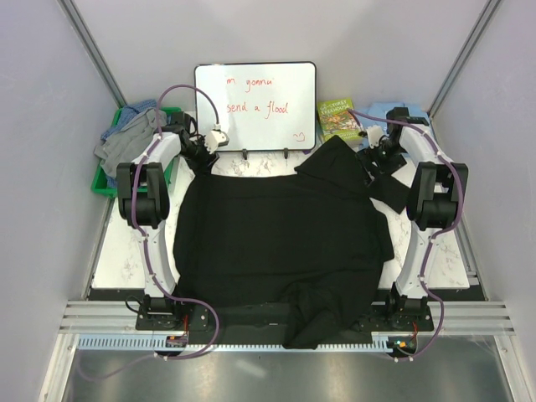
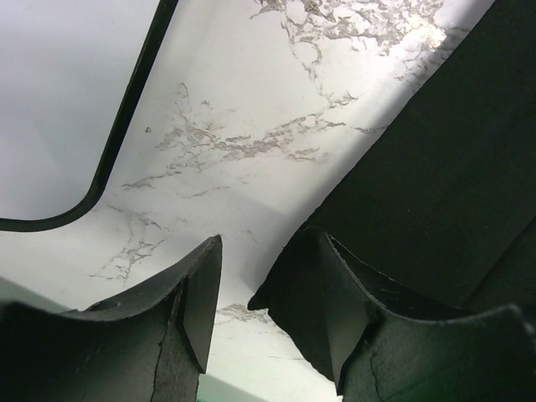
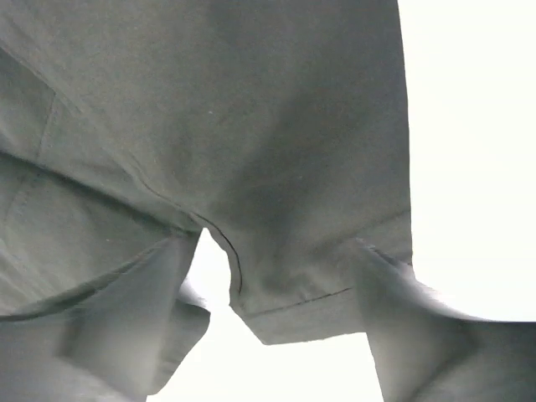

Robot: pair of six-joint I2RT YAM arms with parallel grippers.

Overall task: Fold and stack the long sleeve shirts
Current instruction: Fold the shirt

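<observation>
Left gripper: jaws parted, nothing clamped. Bare marble shows in the gap, and a corner of the black shirt lies against the inner face of one finger. Right gripper: fingers blurred and spread wide. A sleeve cuff of the same shirt sits between them, loose and not pinched. In the top view the left gripper is low at the shirt's far left corner, just in front of the whiteboard. The right gripper is over the sleeve bunched at the far right. The black shirt is spread flat across most of the table. Its near hem is rumpled and hangs over the near edge between the arm bases. A green bin at far left holds grey and blue shirts in a heap. A light blue shirt lies at the far right, beside a green-covered book.
</observation>
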